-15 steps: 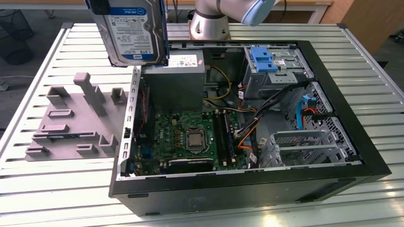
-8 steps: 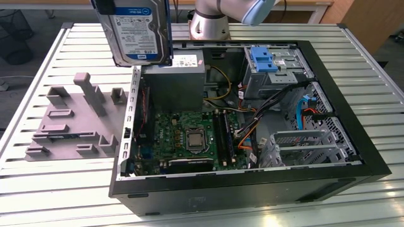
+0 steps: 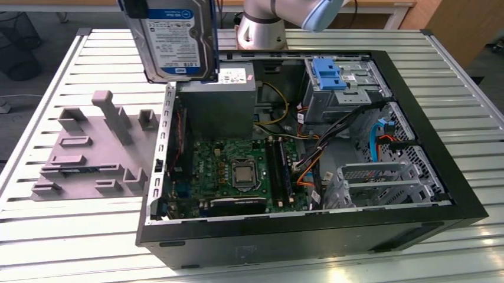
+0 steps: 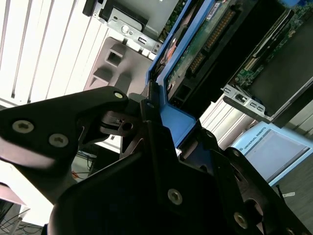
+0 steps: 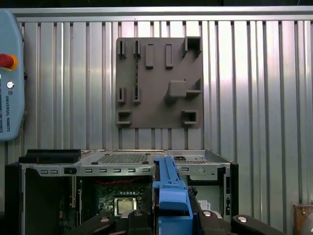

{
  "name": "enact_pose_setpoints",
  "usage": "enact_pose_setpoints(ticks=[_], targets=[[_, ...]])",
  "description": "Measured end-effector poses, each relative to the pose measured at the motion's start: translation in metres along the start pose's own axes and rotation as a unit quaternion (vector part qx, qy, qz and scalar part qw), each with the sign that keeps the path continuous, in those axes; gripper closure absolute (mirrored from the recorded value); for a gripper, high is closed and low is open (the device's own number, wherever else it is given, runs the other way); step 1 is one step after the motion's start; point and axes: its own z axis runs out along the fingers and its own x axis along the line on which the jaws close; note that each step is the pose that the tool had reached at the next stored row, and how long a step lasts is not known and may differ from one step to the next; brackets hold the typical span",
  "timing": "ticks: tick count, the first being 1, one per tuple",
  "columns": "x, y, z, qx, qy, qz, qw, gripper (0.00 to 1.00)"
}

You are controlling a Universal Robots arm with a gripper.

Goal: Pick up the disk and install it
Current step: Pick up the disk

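Slatted pale metal table (image 3: 79, 236), ribbed and shiny. Near its left edge, a grey moulded tray (image 3: 94, 147) of pegs and slots. Next along, above the far left corner of the open black computer case (image 3: 315, 236), the disk (image 3: 177, 41): flat silver metal, white-and-blue label, blue plastic frame, long axis roughly upright. Clamped by that frame in the gripper (image 5: 171, 215), black fingers closed tight on it. Farther right and lower, at the case's far right corner, a metal drive cage (image 3: 358, 79) with a blue bracket (image 3: 327, 73), well apart from the disk.
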Motion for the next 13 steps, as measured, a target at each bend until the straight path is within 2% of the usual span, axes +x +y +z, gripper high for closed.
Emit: enact_pose_setpoints(ticks=[13], targets=[[-0.0001, -0.0036, 0.0000, 0.0000, 0.0000, 0.000, 1.0000, 0.64]])
